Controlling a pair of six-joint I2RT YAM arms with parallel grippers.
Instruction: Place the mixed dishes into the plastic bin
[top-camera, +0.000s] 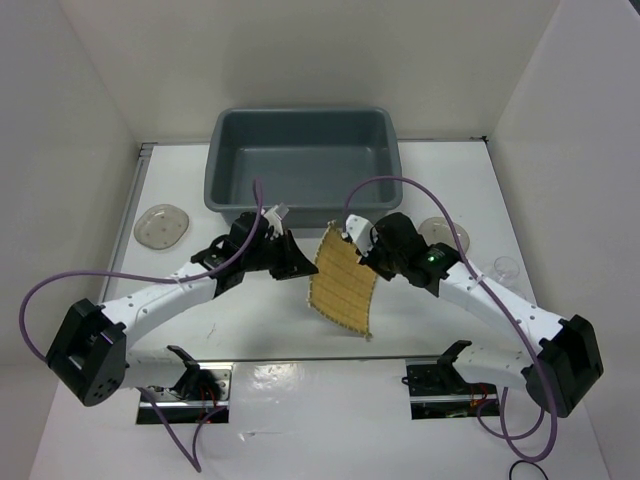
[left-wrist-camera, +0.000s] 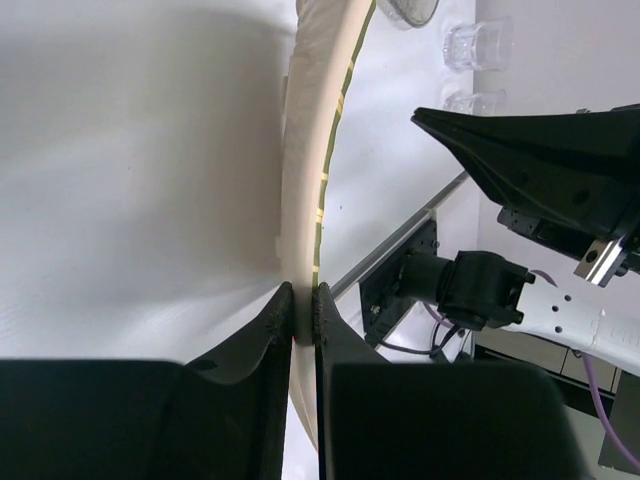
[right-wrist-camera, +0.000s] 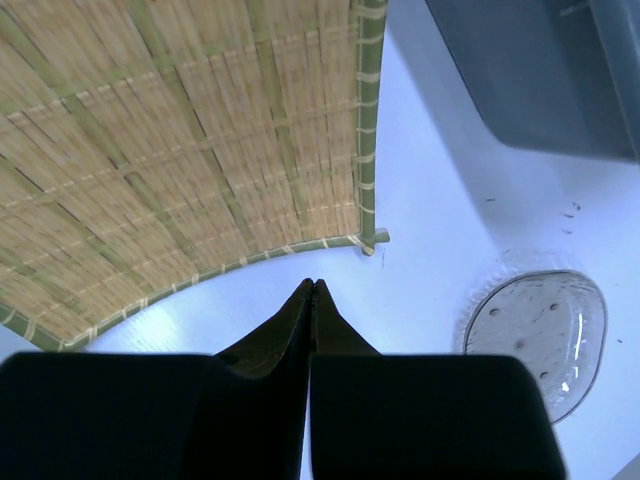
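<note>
The square yellow woven mat (top-camera: 345, 290) hangs tilted above the table in front of the grey plastic bin (top-camera: 215, 165). My left gripper (top-camera: 305, 268) is shut on the mat's left edge; in the left wrist view the mat (left-wrist-camera: 305, 190) runs edge-on between the jaws of that gripper (left-wrist-camera: 303, 300). My right gripper (top-camera: 355, 250) is shut on nothing, its tips (right-wrist-camera: 313, 285) just short of the mat's curved edge (right-wrist-camera: 170, 130). Small translucent plates (top-camera: 162, 224) (top-camera: 443, 233) lie on the table either side. A clear glass cup (top-camera: 507, 267) stands at the right.
The bin is empty and sits at the back centre; its wall (right-wrist-camera: 540, 70) shows in the right wrist view above a plate (right-wrist-camera: 540, 335). Two glass cups (left-wrist-camera: 478, 45) (left-wrist-camera: 475, 100) show beyond the mat. White walls enclose the table on three sides.
</note>
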